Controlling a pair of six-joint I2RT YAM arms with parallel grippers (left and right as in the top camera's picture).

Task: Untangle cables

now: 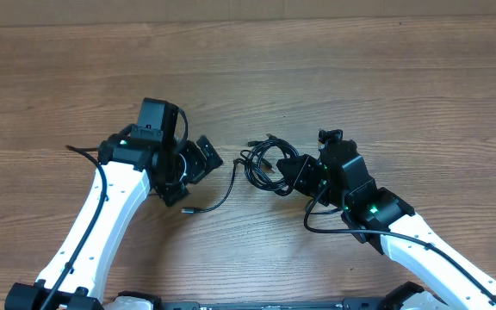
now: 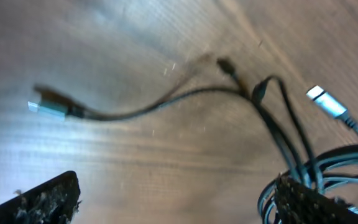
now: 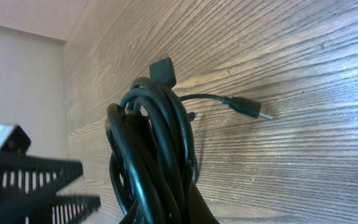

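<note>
Most of the untangling is left: the cables [image 1: 263, 164] hang above the counter [image 1: 386, 77] as a coiled bundle, with only one plug end [image 1: 188, 208] trailing free toward the left pincer [image 1: 192, 172], which gapes wide and empty. Opposite, the right pincer [image 1: 293, 170] grips the bundle.

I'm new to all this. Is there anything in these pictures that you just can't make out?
Overhead: how the right end effector grips the cable bundle; its own body covers the fingertips.
Left wrist: the loose plug is motion-blurred, so its type is unreadable.
Right wrist: the cable bundle's lower part is cut off by the bottom edge, and overlapping loops hide where each cord runs.
</note>
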